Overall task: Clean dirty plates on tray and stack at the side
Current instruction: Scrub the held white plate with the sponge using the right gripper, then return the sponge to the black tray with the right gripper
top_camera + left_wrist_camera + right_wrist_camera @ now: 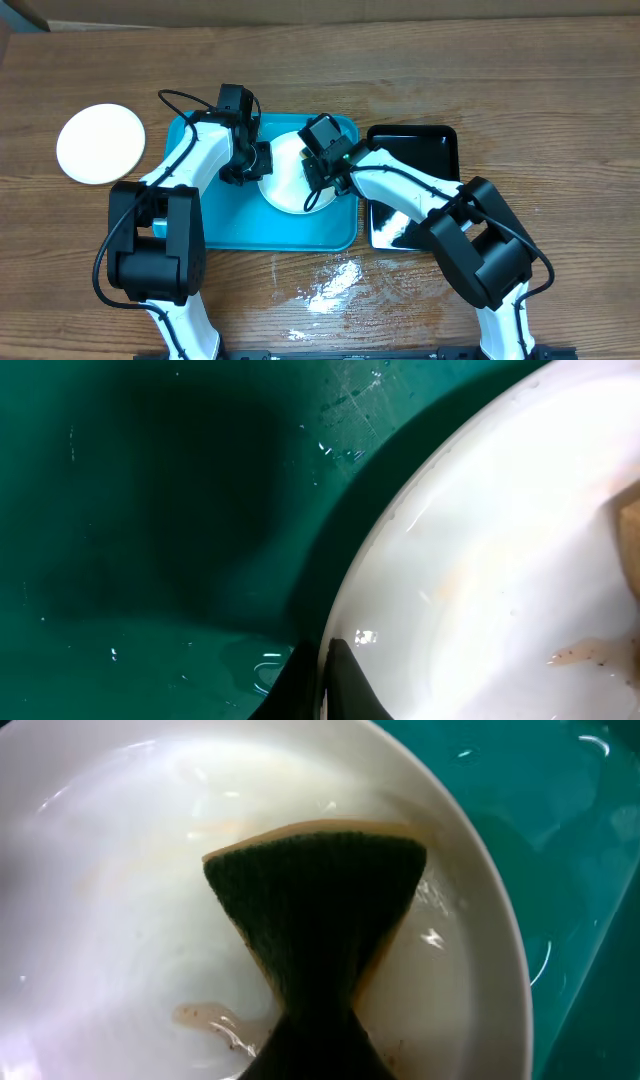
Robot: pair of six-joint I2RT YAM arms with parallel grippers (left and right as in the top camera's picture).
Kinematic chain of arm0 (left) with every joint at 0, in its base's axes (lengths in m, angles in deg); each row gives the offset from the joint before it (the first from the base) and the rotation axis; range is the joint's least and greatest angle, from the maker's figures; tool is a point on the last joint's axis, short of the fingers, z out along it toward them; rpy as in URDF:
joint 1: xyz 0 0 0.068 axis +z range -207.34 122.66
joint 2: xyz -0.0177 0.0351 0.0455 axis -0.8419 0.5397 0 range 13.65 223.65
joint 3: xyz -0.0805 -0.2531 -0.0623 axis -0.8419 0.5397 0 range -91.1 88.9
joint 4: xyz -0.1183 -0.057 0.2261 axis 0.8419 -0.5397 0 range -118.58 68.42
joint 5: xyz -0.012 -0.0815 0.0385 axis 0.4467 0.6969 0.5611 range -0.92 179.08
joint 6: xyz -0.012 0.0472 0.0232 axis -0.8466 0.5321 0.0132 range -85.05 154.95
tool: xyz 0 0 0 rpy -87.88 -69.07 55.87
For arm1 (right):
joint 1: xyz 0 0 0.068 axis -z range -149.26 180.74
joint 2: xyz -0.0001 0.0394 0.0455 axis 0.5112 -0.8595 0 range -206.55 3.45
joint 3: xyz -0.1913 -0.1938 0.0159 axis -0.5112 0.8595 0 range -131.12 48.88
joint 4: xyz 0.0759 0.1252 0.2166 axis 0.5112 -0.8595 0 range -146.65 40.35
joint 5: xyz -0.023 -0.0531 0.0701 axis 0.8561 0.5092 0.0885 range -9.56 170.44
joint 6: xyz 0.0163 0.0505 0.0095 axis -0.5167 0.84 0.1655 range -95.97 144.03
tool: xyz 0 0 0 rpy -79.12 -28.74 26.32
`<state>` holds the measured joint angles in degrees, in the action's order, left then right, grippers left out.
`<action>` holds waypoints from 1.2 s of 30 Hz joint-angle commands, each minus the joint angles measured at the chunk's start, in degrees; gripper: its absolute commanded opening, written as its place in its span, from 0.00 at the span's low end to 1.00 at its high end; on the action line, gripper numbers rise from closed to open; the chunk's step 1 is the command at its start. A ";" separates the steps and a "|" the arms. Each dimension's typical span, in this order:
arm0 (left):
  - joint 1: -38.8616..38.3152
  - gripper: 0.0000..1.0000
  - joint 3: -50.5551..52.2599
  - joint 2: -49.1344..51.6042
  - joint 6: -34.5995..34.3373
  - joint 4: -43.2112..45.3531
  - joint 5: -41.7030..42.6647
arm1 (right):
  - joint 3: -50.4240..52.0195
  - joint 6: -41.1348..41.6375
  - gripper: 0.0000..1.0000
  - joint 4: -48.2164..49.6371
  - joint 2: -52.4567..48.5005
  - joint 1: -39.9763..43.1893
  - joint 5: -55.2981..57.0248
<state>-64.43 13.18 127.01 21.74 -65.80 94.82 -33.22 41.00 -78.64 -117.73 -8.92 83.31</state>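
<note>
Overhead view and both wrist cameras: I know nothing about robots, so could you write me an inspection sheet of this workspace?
Surface: wooden table, with a patch of glare near the front edge.
Job's things: turquoise tray holds a white plate, wet with brownish smears; second plate lies on the table to the left.
Clutter: black tray beside the turquoise one.
Grippers: left gripper pinches the white plate's rim; right gripper holds a sponge on it.
Cables: black cable loops along the left arm.
Surroundings: nothing seen.
</note>
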 commanded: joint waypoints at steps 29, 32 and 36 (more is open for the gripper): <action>0.37 0.04 0.57 -0.22 -0.98 0.20 -1.90 | -6.80 2.29 0.04 -39.30 15.69 29.86 -14.80; 0.37 0.04 0.57 -0.22 -0.98 0.33 -1.90 | -6.73 2.32 0.04 -41.44 15.69 32.30 -11.93; 0.37 0.04 0.57 -0.24 -0.96 0.37 -1.95 | -4.63 2.32 0.04 -41.75 15.69 33.75 -9.53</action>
<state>-64.43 13.18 127.01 21.56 -65.65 94.82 -39.52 44.13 -120.89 -103.11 24.55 71.20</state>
